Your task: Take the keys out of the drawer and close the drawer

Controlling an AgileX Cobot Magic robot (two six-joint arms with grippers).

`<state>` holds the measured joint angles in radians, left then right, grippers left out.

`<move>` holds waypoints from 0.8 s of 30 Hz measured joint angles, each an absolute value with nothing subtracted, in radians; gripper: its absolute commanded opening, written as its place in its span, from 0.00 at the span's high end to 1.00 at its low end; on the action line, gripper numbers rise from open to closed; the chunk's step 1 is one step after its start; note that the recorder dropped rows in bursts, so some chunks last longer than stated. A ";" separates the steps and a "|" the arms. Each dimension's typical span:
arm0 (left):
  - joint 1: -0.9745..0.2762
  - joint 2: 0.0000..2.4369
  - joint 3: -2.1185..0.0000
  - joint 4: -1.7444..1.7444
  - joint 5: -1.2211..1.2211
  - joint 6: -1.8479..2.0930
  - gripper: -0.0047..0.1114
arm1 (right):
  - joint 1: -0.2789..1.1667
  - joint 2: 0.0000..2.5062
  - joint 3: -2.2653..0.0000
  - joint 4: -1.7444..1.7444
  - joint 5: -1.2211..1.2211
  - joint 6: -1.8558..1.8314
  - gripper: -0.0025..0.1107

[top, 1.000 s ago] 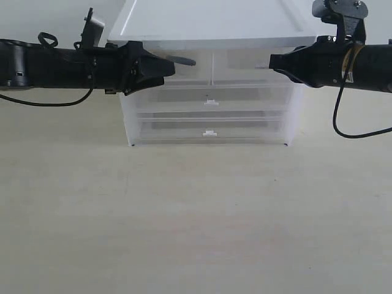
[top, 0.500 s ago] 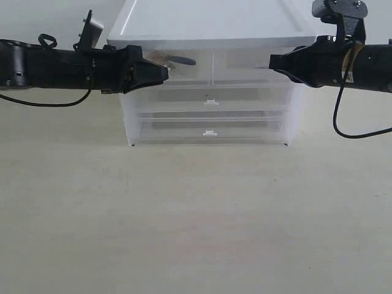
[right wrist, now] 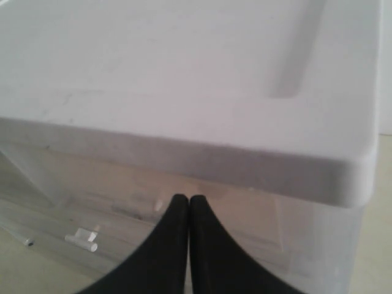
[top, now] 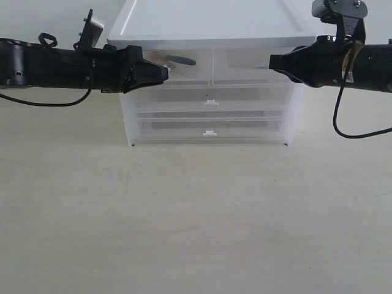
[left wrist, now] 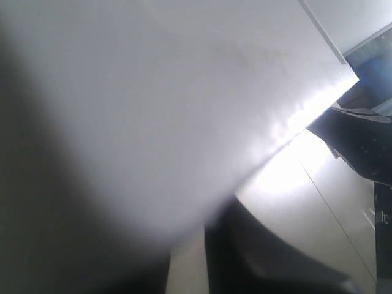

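The keys (top: 180,60) show dimly as a dark cord and a gold glint through the front of the left half-width drawer (top: 193,73), which sits in the white chest (top: 208,24). My left gripper (top: 165,70) points at that drawer's front, just left of the keys. In the left wrist view its dark fingers (left wrist: 257,263) are blurred with a pale gap between them, and the chest top (left wrist: 153,92) hides the tips. My right gripper (top: 272,62) is shut and empty, its tips (right wrist: 188,199) close to the right half-width drawer (right wrist: 257,214).
Two full-width drawers with small tab handles (top: 211,102) (top: 210,132) lie below the half-width ones. The chest stands at the back of a pale table (top: 196,214). A black cable (top: 343,131) hangs from the right arm.
My left gripper drew back a little to the left, uncovering more of the keys behind the drawer front, then held still. The right arm has not moved.
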<state>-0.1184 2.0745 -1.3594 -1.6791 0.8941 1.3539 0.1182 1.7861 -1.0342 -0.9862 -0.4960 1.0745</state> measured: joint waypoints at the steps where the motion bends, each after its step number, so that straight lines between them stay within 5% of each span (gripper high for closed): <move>1: -0.118 2.075 -1.359 -1.679 0.894 1.354 0.92 | 0.118 1.786 -1.034 -0.986 -0.496 1.074 0.98; 24: -0.116 2.072 -1.317 -1.719 0.931 1.354 0.92 | 0.118 1.786 -1.034 -0.986 -0.496 1.074 0.98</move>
